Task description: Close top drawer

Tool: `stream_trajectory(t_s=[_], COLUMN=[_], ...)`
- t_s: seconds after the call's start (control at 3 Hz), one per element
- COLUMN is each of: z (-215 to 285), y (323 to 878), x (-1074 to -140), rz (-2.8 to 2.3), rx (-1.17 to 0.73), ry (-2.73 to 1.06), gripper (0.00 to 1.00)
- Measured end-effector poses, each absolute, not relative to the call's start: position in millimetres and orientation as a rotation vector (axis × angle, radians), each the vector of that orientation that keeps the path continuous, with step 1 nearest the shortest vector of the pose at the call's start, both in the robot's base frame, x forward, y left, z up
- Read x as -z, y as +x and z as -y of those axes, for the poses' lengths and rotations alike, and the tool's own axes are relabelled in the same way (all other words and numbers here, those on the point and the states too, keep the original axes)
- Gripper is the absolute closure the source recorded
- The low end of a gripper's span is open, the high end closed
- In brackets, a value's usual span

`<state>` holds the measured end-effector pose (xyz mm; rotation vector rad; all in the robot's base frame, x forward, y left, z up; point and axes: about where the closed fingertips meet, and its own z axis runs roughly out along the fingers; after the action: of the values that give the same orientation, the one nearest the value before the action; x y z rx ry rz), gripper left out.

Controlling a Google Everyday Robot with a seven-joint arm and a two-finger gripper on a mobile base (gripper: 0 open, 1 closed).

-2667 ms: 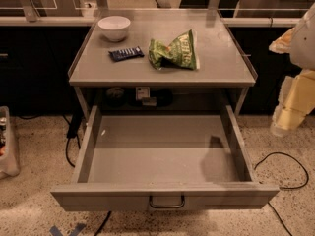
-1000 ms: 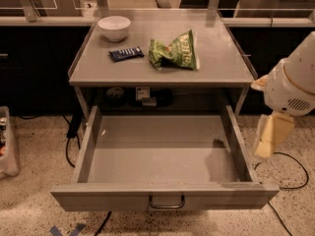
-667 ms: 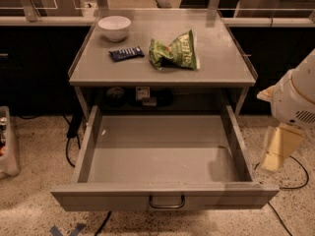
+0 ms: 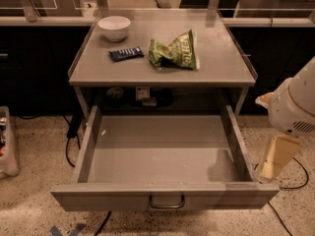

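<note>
The top drawer (image 4: pixel 165 198) is a wide shallow grey metal drawer, pulled fully out toward me and empty inside. Its flat front panel has a small metal bar handle (image 4: pixel 167 203) at the centre. My gripper (image 4: pixel 273 162) hangs from the white arm (image 4: pixel 295 107) at the right, just outside the drawer's right wall, pointing down. It holds nothing that I can see.
The grey cabinet top (image 4: pixel 221 58) carries a white bowl (image 4: pixel 114 27), a dark snack bar (image 4: pixel 126 53) and a green chip bag (image 4: pixel 173 51). Black cables (image 4: pixel 71 141) trail on the speckled floor left and right. A bin (image 4: pixel 7 141) stands at far left.
My arm and gripper have come down along the drawer's right side, from beside the cabinet top to level with the drawer's right wall. The drawer has not moved.
</note>
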<state>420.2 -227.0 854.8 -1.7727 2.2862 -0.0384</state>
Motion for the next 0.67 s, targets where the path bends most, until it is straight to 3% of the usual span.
stream_trajectory(t_s=[0.67], z=[221], y=[404], x=[-810], rz=[-2.318], rx=[-0.034], ry=[-1.857], gripper=[0.00])
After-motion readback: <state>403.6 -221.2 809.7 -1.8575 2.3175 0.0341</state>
